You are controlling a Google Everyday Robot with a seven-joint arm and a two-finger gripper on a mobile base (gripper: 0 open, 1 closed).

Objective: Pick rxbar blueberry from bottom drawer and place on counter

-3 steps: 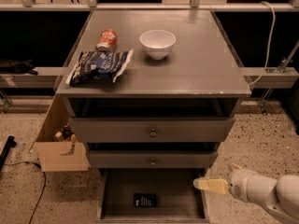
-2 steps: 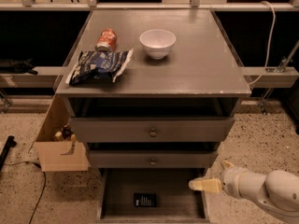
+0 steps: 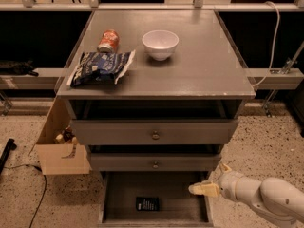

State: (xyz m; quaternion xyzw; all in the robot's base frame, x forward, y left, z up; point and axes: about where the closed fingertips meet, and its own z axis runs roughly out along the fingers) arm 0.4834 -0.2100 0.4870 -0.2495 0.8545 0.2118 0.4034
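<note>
The rxbar blueberry (image 3: 147,204), a small dark flat bar with white text, lies on the grey floor of the open bottom drawer (image 3: 118,194), near the front middle. My gripper (image 3: 198,189) reaches in from the right at the end of a white arm. It hangs over the drawer's right side, about a hand's width right of the bar and apart from it. It holds nothing. The counter (image 3: 204,65) is the grey top of the cabinet.
On the counter lie a blue-and-white chip bag (image 3: 99,68), a red can (image 3: 108,40) on its side and a white bowl (image 3: 160,44). Two knobbed drawers (image 3: 155,135) sit shut above the open one. A cardboard box (image 3: 59,146) stands on the floor at the left.
My gripper and arm have moved left, from beside the drawer's right wall to over its right side, nearer the bar. The bar has not moved.
</note>
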